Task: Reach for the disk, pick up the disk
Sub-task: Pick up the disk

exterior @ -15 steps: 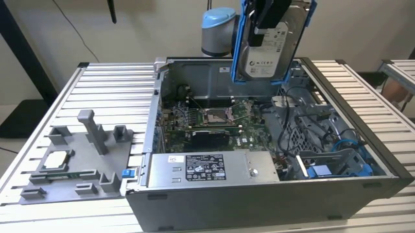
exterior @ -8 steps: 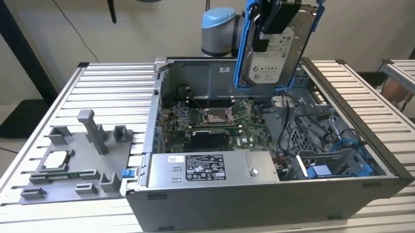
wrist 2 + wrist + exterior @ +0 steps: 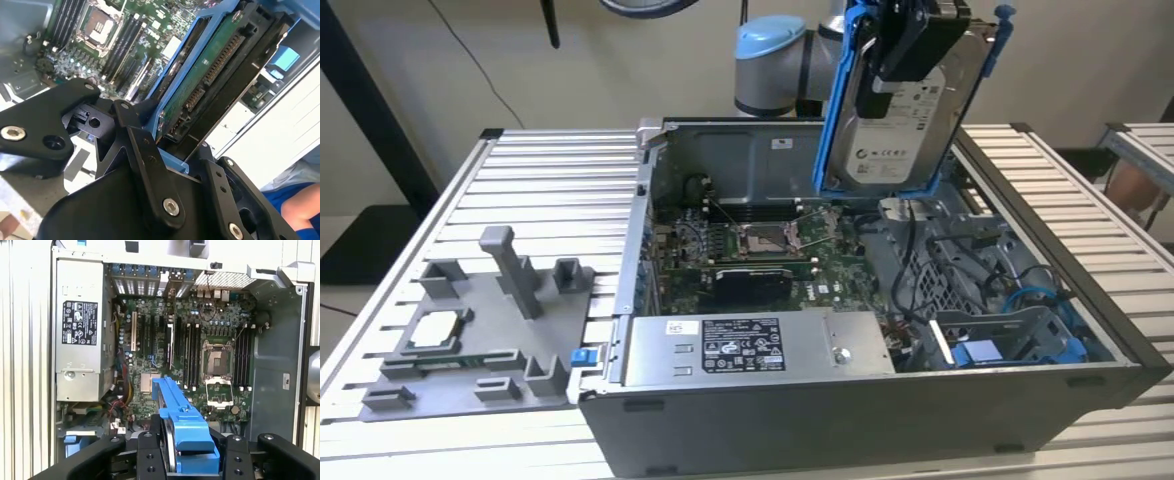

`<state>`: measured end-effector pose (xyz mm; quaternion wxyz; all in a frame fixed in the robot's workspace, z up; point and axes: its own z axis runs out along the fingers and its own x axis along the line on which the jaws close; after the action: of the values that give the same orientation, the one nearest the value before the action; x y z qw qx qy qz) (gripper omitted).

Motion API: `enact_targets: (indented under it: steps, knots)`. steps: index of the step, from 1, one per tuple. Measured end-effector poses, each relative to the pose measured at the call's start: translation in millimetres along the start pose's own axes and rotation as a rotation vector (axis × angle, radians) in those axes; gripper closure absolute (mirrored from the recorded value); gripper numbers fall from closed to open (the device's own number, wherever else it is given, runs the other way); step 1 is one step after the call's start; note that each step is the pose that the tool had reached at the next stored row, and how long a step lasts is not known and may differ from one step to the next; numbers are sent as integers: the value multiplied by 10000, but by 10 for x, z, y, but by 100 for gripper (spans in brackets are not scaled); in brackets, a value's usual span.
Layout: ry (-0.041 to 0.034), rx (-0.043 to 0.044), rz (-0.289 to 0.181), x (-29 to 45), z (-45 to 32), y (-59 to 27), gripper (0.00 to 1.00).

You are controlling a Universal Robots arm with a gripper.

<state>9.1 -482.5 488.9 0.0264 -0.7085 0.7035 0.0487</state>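
Your black gripper (image 3: pixel 907 50) is clamped on the flat silver-grey disk (image 3: pixel 897 125) in its blue plastic frame; it's rigid, weighty, fragile, so grip the frame edges.

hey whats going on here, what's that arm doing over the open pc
A single robot arm has its gripper clamped on the disk, a silver-grey hard drive in a blue carrier frame. In the exterior view the disk hangs upright in the air above the open computer case, clear of the motherboard below. In both wrist views the black jaws grip the blue frame from either side. So the disk is already picked up and lifted out. A grey fixture sits on the table at the exterior view's left.
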Motion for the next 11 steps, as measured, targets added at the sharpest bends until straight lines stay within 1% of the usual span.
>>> enact_targets:
  steps: [6, 11]
  knots:
    - [-1, -84, 9, 103, -13, -88, 100]
    - [-1, -137, 15, 183, -23, -169, 100]
